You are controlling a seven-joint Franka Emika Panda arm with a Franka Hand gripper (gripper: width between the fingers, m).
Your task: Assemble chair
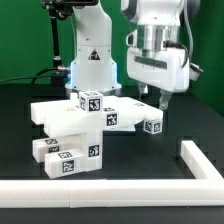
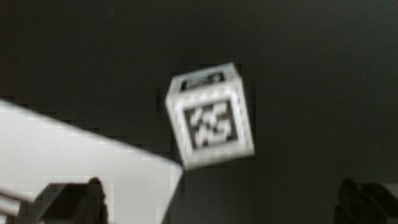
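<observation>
Gripper (image 1: 163,98) hangs vertical above the chair (image 1: 80,125), jaws spread.

The exterior view is looking across the table (image 1: 190,128) from the front, slightly above, taking in the whole workspace. The wrist view is facing down from close range. Both are sharing one tagged cube-ended leg (image 1: 152,124) (image 2: 214,116).

Robotics lab bench: Franka arm base (image 1: 92,60) bolted onto black tabletop (image 1: 150,158), tag-marked white chair parts (image 1: 85,125), white border rail (image 1: 195,165), green backdrop (image 1: 25,40).
</observation>
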